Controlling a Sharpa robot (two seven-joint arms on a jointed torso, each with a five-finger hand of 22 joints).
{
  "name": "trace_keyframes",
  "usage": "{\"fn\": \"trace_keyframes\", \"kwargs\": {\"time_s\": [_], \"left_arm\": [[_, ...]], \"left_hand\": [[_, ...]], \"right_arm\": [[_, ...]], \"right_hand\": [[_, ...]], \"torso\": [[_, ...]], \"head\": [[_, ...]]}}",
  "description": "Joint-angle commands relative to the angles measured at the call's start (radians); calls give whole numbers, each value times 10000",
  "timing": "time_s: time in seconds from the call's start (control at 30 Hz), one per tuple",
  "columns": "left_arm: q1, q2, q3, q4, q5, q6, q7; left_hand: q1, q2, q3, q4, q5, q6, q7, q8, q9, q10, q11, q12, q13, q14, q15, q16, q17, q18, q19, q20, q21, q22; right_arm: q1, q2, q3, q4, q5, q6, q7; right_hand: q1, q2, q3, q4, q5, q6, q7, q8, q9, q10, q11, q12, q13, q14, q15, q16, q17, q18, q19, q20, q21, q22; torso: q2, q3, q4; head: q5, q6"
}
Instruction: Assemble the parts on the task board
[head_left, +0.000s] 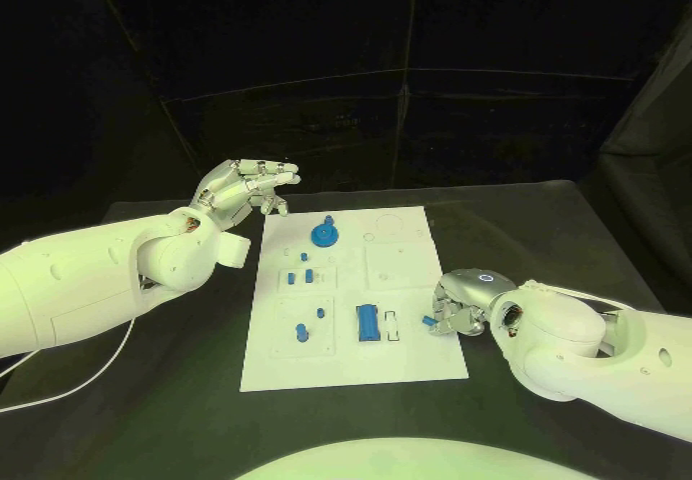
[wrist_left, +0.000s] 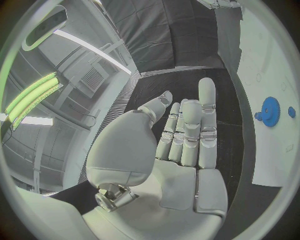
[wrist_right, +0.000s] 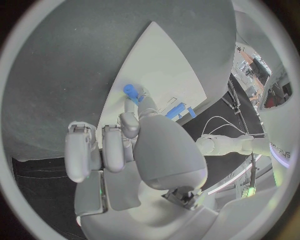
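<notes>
Black cloth covers the table (head_left: 173, 400), and the white task board (head_left: 408, 365) lies at its middle. Beside the board's far left corner, the left hand (head_left: 248, 187) hovers with fingers (wrist_left: 207, 100) released, holding nothing. At the board's near right edge, the right hand (head_left: 459, 312) pinches a small blue peg (wrist_right: 130, 92) in its fingers (wrist_right: 147, 104). A blue gear (head_left: 326, 235) sits at the board's far end, a blue block (head_left: 369, 322) nearer. Judging so, placement is underway; next, the peg needs aligning over its socket.
</notes>
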Motion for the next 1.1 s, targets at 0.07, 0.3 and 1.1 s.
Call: {"fn": "trace_keyframes", "kwargs": {"time_s": [0.07,0.3,1.1], "left_arm": [[9,-2,7,3,34,123,83],[-2,10,6,-15,34,130,80],[-13,25,1,-14,34,130,77]], "left_hand": [[-9,70,-80,-13,-34,-3,-34,51,-1,47,8,74,1,-78,-24,-27,-23,140,22,-22,-72,-22],[-9,70,-80,-13,-34,-3,-34,51,-1,47,8,74,1,-78,-24,-27,-23,140,22,-22,-72,-22],[-9,70,-80,-13,-34,-3,-34,51,-1,47,8,74,1,-78,-24,-27,-23,140,22,-22,-72,-22]], "right_arm": [[-120,-13,-107,-61,-452,420,-552],[-117,-132,-102,206,-149,-246,-610],[-107,90,-92,550,2003,-2805,-103]], "right_hand": [[331,371,341,18,645,71,1,-75,21,-8,-8,-63,-14,484,-36,-32,20,-63,146,-76,-49,1516],[-198,106,752,317,1276,65,1,-242,-2,36,6,-74,-11,490,-40,-35,39,-66,160,-72,-42,1533],[-1214,-1003,2462,1271,2052,305,-56,-401,150,266,-35,135,176,537,-74,58,258,-106,284,-103,58,1688]], "torso": [[-10,0,5],[-22,-5,0],[15,-7,6]], "head": [[13,-3],[3,32],[96,39]]}}
